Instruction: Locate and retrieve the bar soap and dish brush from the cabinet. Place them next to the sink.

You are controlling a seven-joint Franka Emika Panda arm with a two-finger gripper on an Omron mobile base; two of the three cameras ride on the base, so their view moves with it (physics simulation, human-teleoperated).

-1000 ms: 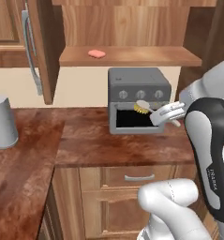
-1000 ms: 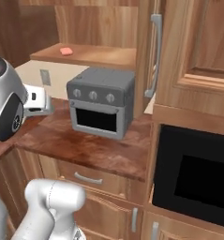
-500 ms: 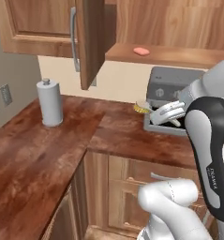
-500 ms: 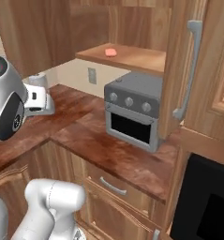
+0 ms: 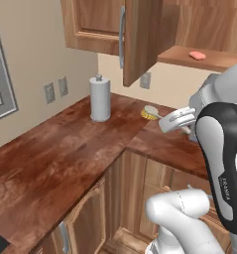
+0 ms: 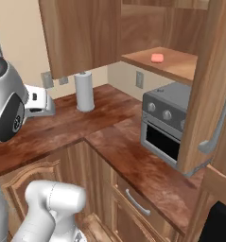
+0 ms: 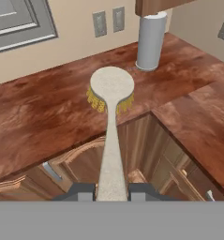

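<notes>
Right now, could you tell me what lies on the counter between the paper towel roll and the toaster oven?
In the right base view, nothing: between the paper towel roll and the toaster oven there is bare wood counter. The bar soap sits higher, on the cabinet shelf.

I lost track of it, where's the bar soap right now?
The bar soap lies on the open cabinet's shelf, upper right in the left base view, above the toaster oven.

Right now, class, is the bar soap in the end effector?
No: the bar soap lies on the cabinet shelf, while the end effector holds the dish brush.
</notes>
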